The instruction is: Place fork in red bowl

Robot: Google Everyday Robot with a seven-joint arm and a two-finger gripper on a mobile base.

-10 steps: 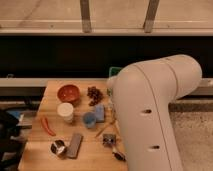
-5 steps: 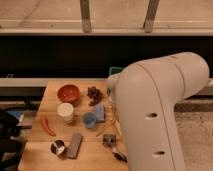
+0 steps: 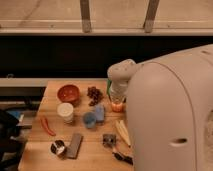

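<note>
The red bowl (image 3: 68, 93) stands empty at the back left of the wooden table (image 3: 50, 105), behind the white cup (image 3: 65, 112). I do not see the fork; it may be hidden behind my arm. My big white arm (image 3: 170, 110) fills the right side, with its rounded joint (image 3: 122, 71) over the table's back right. My gripper is in view beside the arm.
On the table are a dark cluster (image 3: 94, 95), an orange object (image 3: 117, 97), a blue cup (image 3: 90, 120), a red chili (image 3: 47, 126), a small tin (image 3: 58, 148), a grey bar (image 3: 76, 145), a pale strip (image 3: 122, 132) and a black-handled utensil (image 3: 122, 157).
My arm's upper part has shifted slightly to the right in the view. The thin utensil near the blue cup is gone from its place; the other things on the table have not moved.
</note>
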